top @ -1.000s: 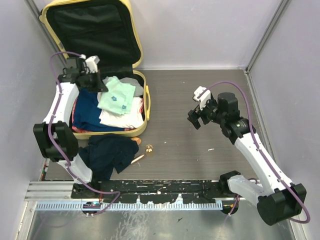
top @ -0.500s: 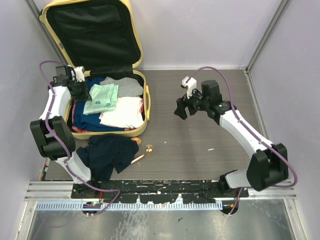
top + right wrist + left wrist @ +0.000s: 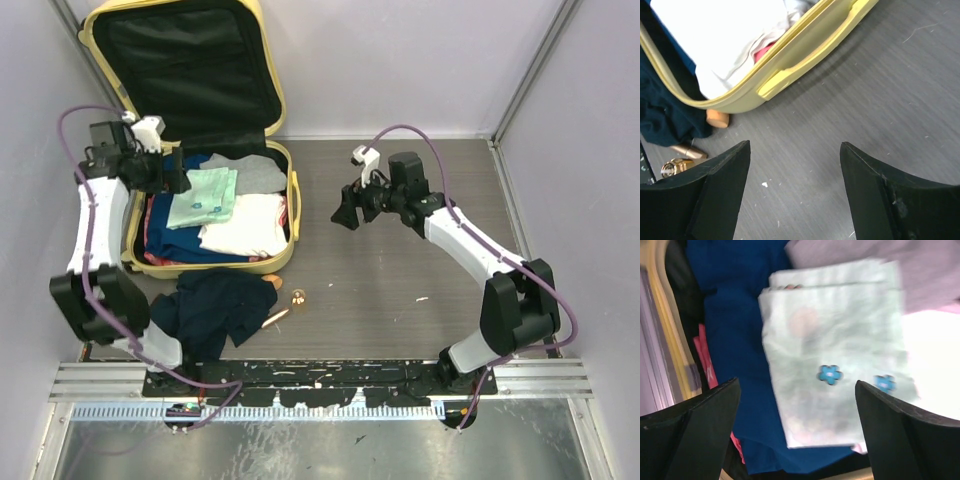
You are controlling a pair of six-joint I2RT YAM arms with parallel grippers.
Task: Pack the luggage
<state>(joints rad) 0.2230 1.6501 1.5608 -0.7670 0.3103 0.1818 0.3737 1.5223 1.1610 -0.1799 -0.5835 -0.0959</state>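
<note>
A: Pale-yellow hard shell: the luggage (image 3: 225,268) lies open on the grey table (image 3: 400,290). The lid stands up behind the base, with its black lining facing out.

B: What's inside the luggage?

A: There's a folded mint-green cloth (image 3: 205,197) with small blue flowers on top, towards the luggage's left side. A white folded garment (image 3: 245,225) lies beside it on the handle side, and a grey garment (image 3: 248,170) sits at the hinge end. A navy garment (image 3: 168,238) lies underneath, and something pink shows along the left wall.

B: Left gripper (image 3: 170,178)?

A: It hangs over the luggage's left rim, above the mint cloth. The fingers are spread wide with nothing between them, and it isn't touching the cloth.

B: Right gripper (image 3: 343,215)?

A: It's outside the luggage, just beyond the handle side and above bare table. The jaws are apart and hold nothing.

B: Anything loose outside the luggage?

A: A dark navy garment (image 3: 215,305) is crumpled against the luggage's near edge. A small gold object (image 3: 298,296) and an orange object (image 3: 272,283) lie by the near right corner. I can't identify either of them.
</note>
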